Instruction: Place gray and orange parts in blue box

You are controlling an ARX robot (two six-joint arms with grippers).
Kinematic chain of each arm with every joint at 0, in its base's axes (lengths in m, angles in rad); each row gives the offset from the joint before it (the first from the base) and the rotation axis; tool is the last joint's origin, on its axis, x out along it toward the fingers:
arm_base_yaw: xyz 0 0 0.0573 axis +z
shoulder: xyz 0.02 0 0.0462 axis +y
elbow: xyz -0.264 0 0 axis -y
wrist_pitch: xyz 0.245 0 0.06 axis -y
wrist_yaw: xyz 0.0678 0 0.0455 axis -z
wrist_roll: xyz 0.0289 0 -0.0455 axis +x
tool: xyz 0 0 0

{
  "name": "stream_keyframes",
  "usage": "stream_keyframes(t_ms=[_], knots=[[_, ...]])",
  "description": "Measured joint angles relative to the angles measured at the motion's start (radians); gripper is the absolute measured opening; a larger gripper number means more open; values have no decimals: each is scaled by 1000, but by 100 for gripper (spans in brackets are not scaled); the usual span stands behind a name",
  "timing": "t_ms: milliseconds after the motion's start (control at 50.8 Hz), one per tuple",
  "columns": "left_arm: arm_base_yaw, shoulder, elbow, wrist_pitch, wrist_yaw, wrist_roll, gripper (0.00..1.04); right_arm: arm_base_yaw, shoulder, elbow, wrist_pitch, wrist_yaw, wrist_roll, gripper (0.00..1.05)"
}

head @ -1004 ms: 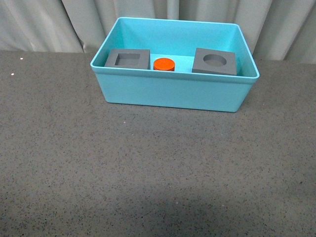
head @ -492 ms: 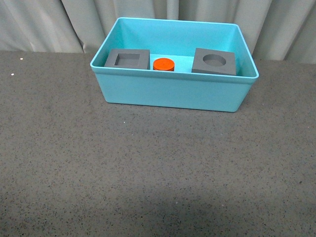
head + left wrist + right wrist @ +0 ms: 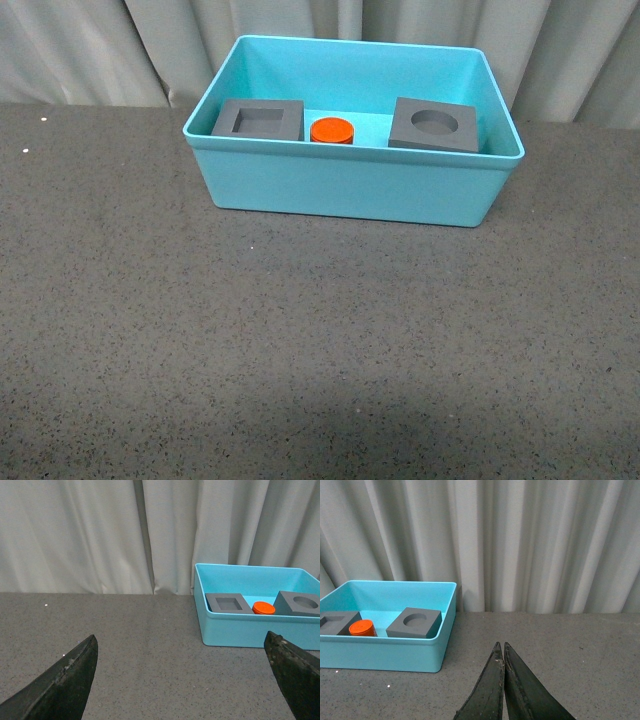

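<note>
The blue box (image 3: pixel 350 190) stands at the far middle of the table. Inside it, from left to right, lie a gray cube with a square recess (image 3: pixel 258 120), an orange cylinder (image 3: pixel 332 130) and a gray cube with a round recess (image 3: pixel 434 125). The left wrist view shows the same box (image 3: pixel 240 630) with the cubes (image 3: pixel 227 603) (image 3: pixel 299 603) and the orange cylinder (image 3: pixel 263 608) in it. My left gripper (image 3: pixel 182 652) is open and empty, well short of the box. My right gripper (image 3: pixel 501 646) is shut on nothing, off to the side of the box (image 3: pixel 380 655).
Pale pleated curtains (image 3: pixel 90 50) hang right behind the table's far edge. The dark speckled tabletop (image 3: pixel 320 350) stretches in front of the box. Neither arm shows in the front view.
</note>
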Motion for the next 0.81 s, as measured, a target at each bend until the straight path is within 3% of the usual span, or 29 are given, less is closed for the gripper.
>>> stream_keyframes(t_ms=[315,433,669,807], knots=[[0,0,0,0,0,0,98,0,-84,0,-84,0,0,0],[0,0,0,0,-1,0,98,0,-225,1,-255,-3,0,0],[0,0,0,0,0,0,98,0,-255,1,-262,-3,0,1],[0,0,0,0,-1,0,98,0,-256,1,-262,-3,-1,20]])
